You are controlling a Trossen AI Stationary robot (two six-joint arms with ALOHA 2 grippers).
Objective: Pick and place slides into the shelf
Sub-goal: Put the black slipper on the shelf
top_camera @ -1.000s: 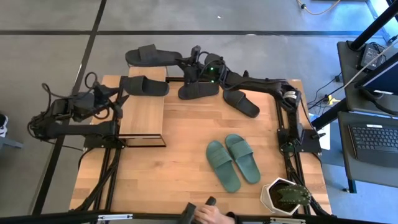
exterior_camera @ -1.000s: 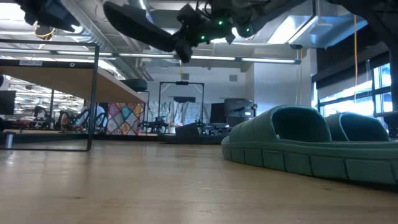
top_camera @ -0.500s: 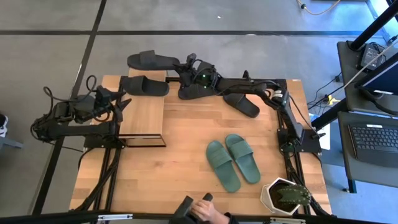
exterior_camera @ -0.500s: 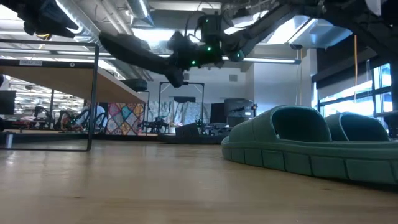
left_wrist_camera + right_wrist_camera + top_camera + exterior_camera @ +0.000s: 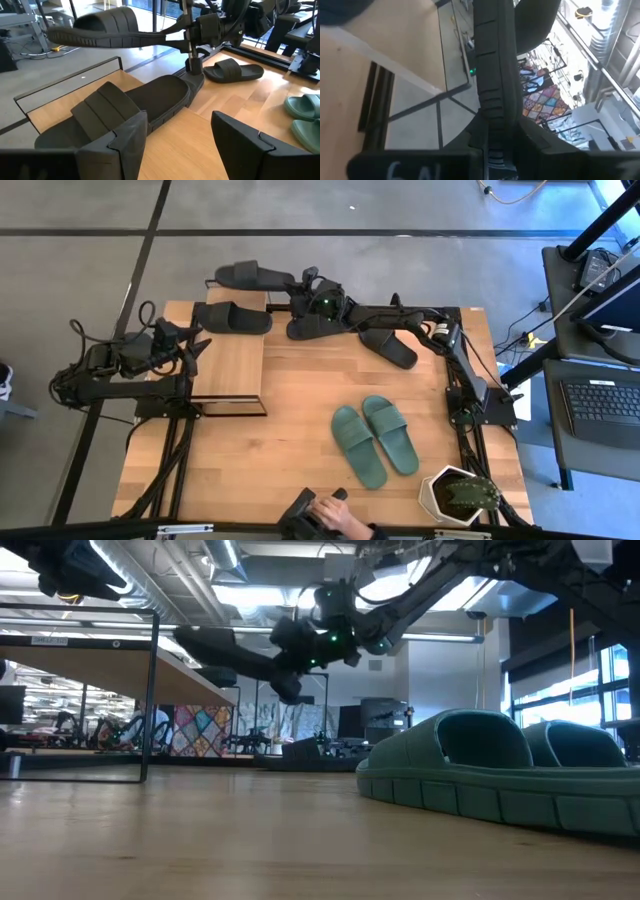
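Observation:
My right gripper (image 5: 298, 286) is shut on a black slide (image 5: 252, 275), held in the air over the far end of the shelf (image 5: 232, 360). The held slide (image 5: 95, 30) shows above the shelf in the left wrist view. A second black slide (image 5: 232, 317) lies sole-down on the shelf's wooden top. Two more black slides (image 5: 320, 326) (image 5: 390, 346) lie on the table near its far edge. The teal pair (image 5: 375, 438) lies right of the table's middle. My left gripper (image 5: 180, 145) is open, by the shelf's left side. My right gripper pinches the black slide by its heel end (image 5: 172, 38), the end away from the strap, between its two fingers. It comes roughly level from the table's right, along the slide. The slide (image 5: 228, 650) is lifted clear and nearly level, its strap end pointing left.
A potted plant in a white pot (image 5: 458, 495) stands at the near right corner. A person's hand (image 5: 325, 518) holding a dark object shows at the near edge. Bare tabletop (image 5: 260, 470) lies near the shelf and left of the teal pair.
My right gripper has come down with the black slide, which hung high and tilted a second ago and now sits lower and closer to level over the shelf's far end. My left gripper has stayed in place.

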